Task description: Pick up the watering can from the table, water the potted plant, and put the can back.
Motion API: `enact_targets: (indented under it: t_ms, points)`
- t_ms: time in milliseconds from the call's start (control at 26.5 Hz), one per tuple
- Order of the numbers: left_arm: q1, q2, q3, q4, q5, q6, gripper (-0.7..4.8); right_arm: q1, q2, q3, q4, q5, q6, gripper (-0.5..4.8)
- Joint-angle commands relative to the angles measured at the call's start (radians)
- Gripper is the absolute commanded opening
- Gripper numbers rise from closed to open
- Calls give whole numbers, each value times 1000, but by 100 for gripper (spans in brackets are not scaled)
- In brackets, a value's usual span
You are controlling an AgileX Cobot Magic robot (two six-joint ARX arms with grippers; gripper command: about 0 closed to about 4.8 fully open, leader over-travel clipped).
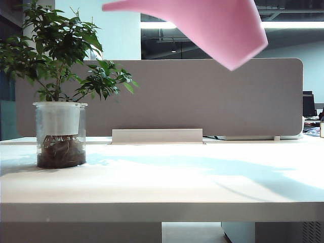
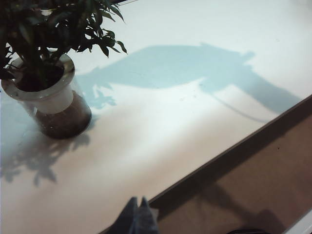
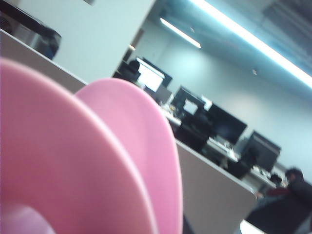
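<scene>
The pink watering can [image 1: 212, 28] hangs tilted in the air at the top of the exterior view, right of centre, with its spout reaching left toward the potted plant [image 1: 59, 76]. The can's body [image 3: 97, 161] fills the lower left of the right wrist view. My right gripper's fingers are hidden behind it, and it carries the can. The plant stands in its clear pot [image 2: 44, 92] on the white table [image 1: 177, 177] at the left. My left gripper [image 2: 139, 199] is shut and empty, hovering over the table's near edge, well apart from the pot.
A grey divider panel [image 1: 202, 96] runs along the back of the table, with a pale box [image 1: 157, 135] at its foot. The can's shadow [image 2: 195, 68] lies on the tabletop beside the plant. Office desks and monitors [image 3: 219, 126] stand behind.
</scene>
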Motion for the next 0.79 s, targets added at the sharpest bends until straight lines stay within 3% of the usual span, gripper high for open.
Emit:
enact_targets:
  t_ms: [38,415,792]
  points:
    - [0,-1,3,10,2,6,-5,3,-11,45,-12,-33,-56,-6]
    - [0,-1,3,10,2,6,-5,3,-7,94,-45,-140,-137,-6]
    - [0,-1,3,10,2,6,-5,3,58,243,-114,-163,-222,-6]
